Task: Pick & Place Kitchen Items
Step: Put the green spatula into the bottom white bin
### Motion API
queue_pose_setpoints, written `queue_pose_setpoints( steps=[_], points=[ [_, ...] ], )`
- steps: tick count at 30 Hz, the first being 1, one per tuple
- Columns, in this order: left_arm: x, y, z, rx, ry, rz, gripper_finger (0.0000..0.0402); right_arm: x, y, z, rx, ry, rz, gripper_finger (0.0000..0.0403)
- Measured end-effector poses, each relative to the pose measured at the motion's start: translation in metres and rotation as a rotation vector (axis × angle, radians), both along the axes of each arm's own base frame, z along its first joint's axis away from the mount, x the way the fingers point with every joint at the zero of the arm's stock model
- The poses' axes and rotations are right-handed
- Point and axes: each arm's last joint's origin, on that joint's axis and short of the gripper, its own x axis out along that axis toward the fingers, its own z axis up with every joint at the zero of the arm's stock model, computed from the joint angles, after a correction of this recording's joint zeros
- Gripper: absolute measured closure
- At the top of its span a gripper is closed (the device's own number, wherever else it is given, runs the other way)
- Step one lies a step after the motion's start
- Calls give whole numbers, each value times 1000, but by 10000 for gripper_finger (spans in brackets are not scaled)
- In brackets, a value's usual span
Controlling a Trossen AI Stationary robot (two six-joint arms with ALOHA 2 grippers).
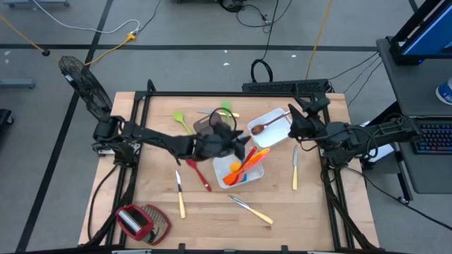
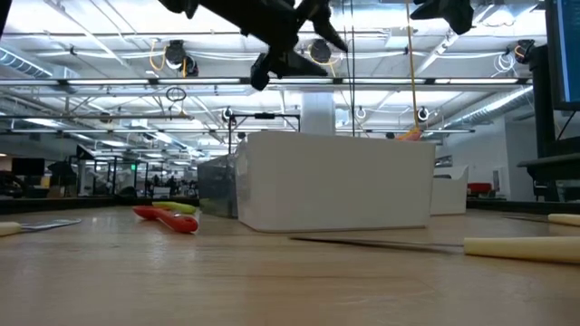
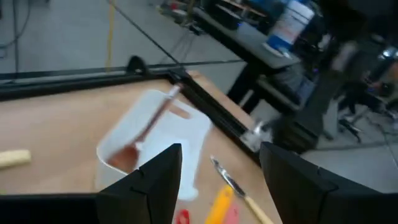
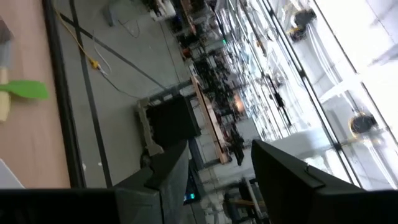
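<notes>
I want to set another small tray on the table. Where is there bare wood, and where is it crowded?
Bare wood lies along the near edge between the red-and-mesh tool and the pale-handled knife, and at the near right corner beyond the knife. The far left corner is also bare. The middle is crowded: left hand, utensil tray, spoon tray.

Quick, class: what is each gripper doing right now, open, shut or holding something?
Left gripper: open, holding nothing, above the white trays.
Right gripper: open, empty, near the table's far right edge.
</notes>
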Motion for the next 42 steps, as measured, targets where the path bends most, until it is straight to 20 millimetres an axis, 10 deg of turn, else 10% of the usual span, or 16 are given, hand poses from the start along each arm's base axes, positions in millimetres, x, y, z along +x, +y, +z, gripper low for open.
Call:
queue_pose_setpoints(
  steps=[22, 42],
  points=[
    [-41, 184, -6, -8, 180, 41, 179, 1, -3, 1, -12, 14, -5, 234],
    [-76, 247, -15, -72, 192, 14, 179, 4, -31, 2, 55, -96, 22, 234]
  ],
)
